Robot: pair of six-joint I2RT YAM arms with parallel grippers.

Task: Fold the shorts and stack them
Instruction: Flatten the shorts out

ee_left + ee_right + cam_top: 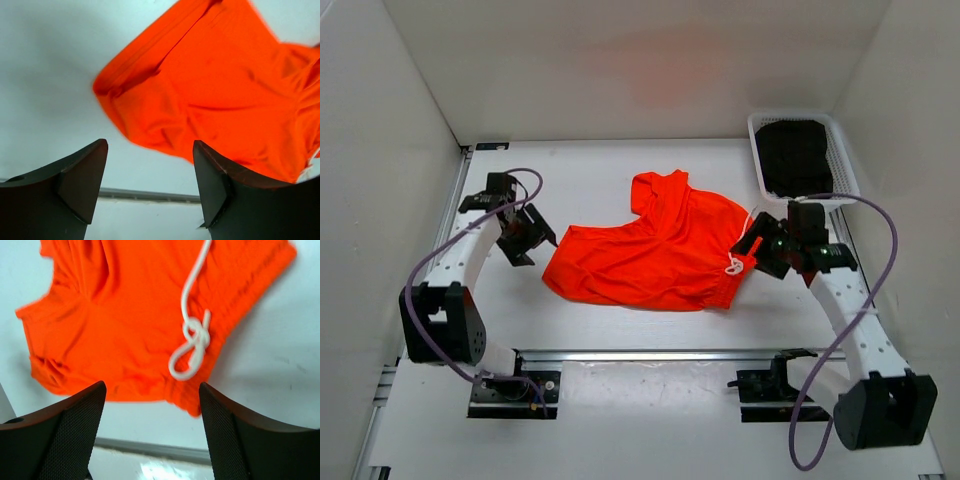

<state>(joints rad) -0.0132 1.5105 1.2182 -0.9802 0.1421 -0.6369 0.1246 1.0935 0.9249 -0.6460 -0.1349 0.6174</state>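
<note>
Left gripper first: I am holding its jaws wide apart with nothing between them. In my left wrist view the two dark fingers are framing bare white table, and the shorts are lying just beyond them. I am keeping this gripper near the shorts' left edge, apart from the cloth.

My right gripper is standing wide open too, and gripping nothing. It is hovering at the right end of the shorts, just beside the gathered waistband. Whether a finger is touching the fabric I cannot tell.

The shorts are lying rumpled on the middle of the table between my two arms. One part is sticking out toward the far side. A white drawstring is trailing over the waistband end and is knotted into a loop.

At the far right corner a white basket is sitting, with a dark cloth lying inside it, well apart from the shorts.
</note>
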